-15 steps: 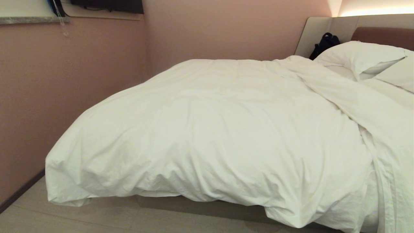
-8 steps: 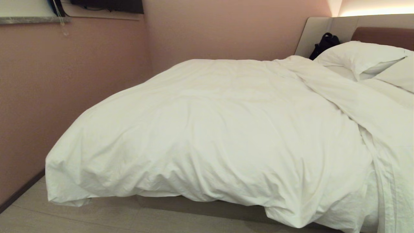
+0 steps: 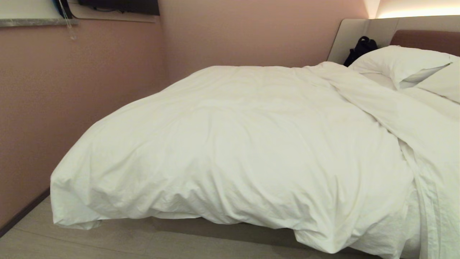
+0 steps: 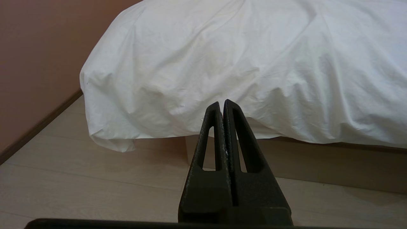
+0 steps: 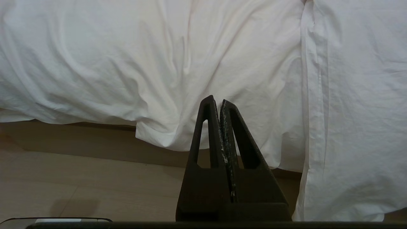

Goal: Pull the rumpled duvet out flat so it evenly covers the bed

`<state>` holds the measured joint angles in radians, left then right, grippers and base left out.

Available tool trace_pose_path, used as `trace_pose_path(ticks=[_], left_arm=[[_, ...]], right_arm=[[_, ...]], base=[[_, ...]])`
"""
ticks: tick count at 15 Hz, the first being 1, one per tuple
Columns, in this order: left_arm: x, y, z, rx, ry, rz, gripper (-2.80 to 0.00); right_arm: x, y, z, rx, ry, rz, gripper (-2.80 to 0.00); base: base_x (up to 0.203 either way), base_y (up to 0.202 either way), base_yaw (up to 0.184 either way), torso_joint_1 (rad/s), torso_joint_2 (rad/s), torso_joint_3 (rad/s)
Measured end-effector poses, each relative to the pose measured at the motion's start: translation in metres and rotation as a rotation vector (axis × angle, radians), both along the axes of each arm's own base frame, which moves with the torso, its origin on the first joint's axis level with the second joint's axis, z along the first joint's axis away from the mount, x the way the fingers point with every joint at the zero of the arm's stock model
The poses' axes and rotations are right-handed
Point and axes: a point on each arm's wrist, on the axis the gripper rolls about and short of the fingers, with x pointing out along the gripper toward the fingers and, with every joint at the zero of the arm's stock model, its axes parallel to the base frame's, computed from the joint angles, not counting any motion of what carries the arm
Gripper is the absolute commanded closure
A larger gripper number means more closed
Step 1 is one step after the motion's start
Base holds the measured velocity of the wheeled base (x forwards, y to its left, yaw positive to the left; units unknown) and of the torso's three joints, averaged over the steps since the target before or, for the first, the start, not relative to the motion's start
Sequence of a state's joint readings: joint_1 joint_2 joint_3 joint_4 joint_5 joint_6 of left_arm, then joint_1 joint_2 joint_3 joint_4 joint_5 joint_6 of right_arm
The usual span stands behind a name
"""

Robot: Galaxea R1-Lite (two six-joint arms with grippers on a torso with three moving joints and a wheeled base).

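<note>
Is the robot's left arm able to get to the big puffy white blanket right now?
Probably yes. The left end effector hangs shut above bare floor, short of the puffy white duvet's overhanging edge, with nothing between them. It would need to open first.

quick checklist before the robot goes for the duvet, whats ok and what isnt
1. Left gripper empty and free of the cloth: ok, shut, holding nothing.
2. Right gripper empty: ok, shut, in front of the hanging edge.
3. Fingers open for a grab: not ok, both pairs are shut.
4. Duvet flat and even: not ok, bunched toward the foot, a fold running to the pillows.
5. A duvet edge to grab: ok, it hangs over the bed base.
6. Floor by the bed free of obstacles: ok where visible.
</note>
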<state>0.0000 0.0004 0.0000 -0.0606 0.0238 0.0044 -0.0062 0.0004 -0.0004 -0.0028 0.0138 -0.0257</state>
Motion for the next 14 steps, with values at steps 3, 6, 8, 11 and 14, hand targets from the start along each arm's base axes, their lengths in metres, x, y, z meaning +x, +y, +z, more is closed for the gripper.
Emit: trace_pose_path(ticks=[3, 6, 8, 11, 14], left_arm=[[0.0, 0.0, 0.0, 0.0, 0.0, 0.0, 0.0], [0.0, 0.0, 0.0, 0.0, 0.0, 0.0, 0.0], [0.0, 0.0, 0.0, 0.0, 0.0, 0.001, 0.0], [0.0, 0.0, 0.0, 0.0, 0.0, 0.0, 0.0], [0.0, 0.0001, 0.0, 0.004, 0.0, 0.003, 0.0]], right_arm=[[0.0, 0.0, -0.0001, 0.0, 0.0, 0.0, 0.0], [0.0, 0.0, -0.0001, 0.0, 0.0, 0.0, 0.0], [0.0, 0.0, -0.0002, 0.0, 0.001, 0.0, 0.0], [0.0, 0.0, -0.0001, 0.0, 0.0, 0.0, 0.0], [0.0, 0.0, -0.0001, 0.0, 0.0, 0.0, 0.0]], base=[[0.0, 0.0, 0.0, 0.0, 0.0, 0.0], [0.0, 0.0, 0.0, 0.0, 0.0, 0.0], [0.0, 0.0, 0.0, 0.0, 0.0, 0.0], [0.0, 0.0, 0.0, 0.0, 0.0, 0.0], [0.0, 0.0, 0.0, 0.0, 0.0, 0.0]])
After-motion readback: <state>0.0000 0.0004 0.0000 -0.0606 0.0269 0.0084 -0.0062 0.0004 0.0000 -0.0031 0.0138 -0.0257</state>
